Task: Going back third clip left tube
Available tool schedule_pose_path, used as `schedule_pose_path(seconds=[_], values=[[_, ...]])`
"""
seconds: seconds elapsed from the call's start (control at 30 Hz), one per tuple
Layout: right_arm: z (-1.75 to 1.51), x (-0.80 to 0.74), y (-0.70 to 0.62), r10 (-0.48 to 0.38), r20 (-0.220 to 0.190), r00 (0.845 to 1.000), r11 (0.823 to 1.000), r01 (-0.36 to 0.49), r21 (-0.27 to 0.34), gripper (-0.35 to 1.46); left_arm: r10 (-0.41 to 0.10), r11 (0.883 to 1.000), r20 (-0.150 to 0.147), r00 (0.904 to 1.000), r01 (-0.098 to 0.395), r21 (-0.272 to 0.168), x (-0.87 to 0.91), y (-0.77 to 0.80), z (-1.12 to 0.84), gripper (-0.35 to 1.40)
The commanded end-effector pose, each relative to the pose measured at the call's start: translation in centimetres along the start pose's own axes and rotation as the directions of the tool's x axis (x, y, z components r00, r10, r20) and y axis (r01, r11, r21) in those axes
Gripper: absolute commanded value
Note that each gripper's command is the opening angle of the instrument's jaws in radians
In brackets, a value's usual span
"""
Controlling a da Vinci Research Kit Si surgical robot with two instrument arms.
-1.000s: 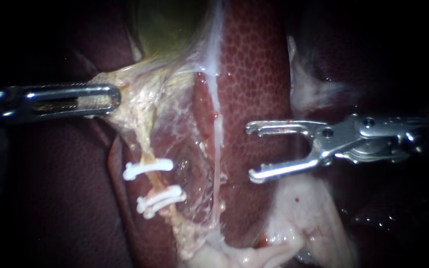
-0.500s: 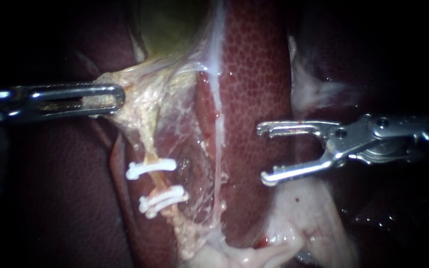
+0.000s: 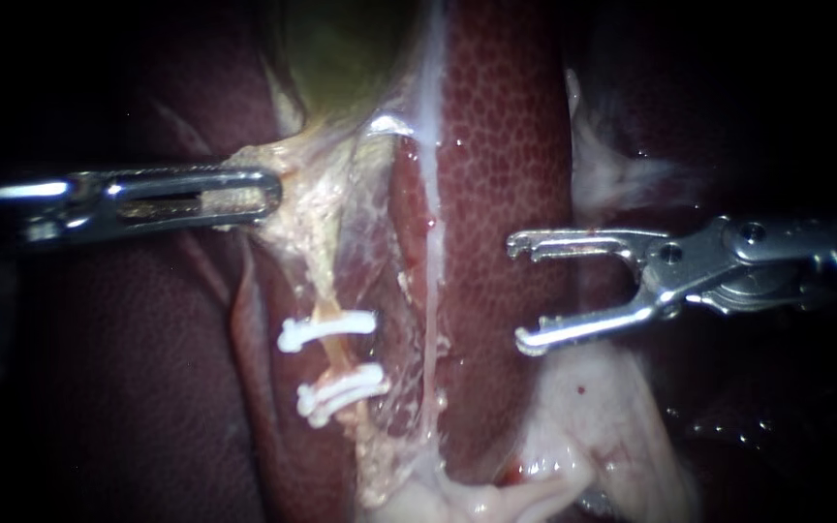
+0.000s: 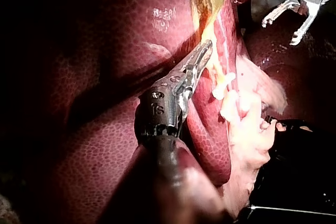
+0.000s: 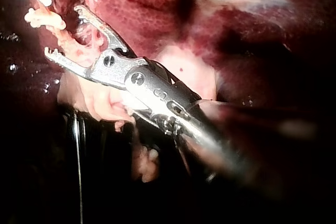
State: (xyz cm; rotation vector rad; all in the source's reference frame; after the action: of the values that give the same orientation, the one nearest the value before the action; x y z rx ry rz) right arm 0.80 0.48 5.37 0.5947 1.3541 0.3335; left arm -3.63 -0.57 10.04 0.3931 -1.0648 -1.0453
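Note:
My left instrument (image 3: 262, 197) comes in from the left with its slotted jaws shut on pale tissue (image 3: 307, 208) just below the greenish gallbladder (image 3: 331, 48). From that tissue the thin left tube (image 3: 327, 310) runs down. An upper white clip (image 3: 326, 330) and a lower, doubled-looking white clip (image 3: 341, 390) lie across it. My right instrument (image 3: 517, 291) stands well to the right of the tube over the liver (image 3: 506, 145), its jaws open and empty. The left wrist view shows my left instrument (image 4: 202, 56) gripping beside the clips (image 4: 223, 81). The right wrist view shows my right instrument (image 5: 63, 30) open, apart from the clips (image 5: 44, 19).
A whitish band (image 3: 430, 223) runs down the liver between the tube and my right instrument. Pale fatty tissue (image 3: 583, 416) lies under the right jaws, and more sits at the upper right (image 3: 603, 174). Dark liver (image 3: 128, 387) fills the left side.
My right instrument drew back to the right, away from the tube, jaws still open. My left instrument shifted right with its held tissue, and the tube and clips moved right with it.

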Motion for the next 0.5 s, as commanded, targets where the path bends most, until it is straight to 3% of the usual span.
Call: schedule_pose_path(seconds=[0.03, 0.23, 0.5], values=[[0.01, 0.00, 0.00, 0.000, 0.000, 1.000, 1.000, 0.000, 0.000, 0.60, 0.001, 1.000, -0.006, 1.0000, -0.001, 0.000, 0.02, 0.00, 0.05, -0.35], [0.01, 0.00, 0.00, 0.000, -0.001, 1.000, 1.000, 0.000, -0.001, 0.60, 0.009, 1.000, -0.030, 0.9995, -0.008, 0.006, 0.13, -0.01, 0.34, -0.35], [0.03, 0.00, 0.01, 0.000, -0.002, 1.000, 1.000, 0.000, -0.002, 0.60, 0.014, 1.000, -0.038, 0.9992, -0.013, 0.013, 0.16, -0.01, 0.56, -0.35]])
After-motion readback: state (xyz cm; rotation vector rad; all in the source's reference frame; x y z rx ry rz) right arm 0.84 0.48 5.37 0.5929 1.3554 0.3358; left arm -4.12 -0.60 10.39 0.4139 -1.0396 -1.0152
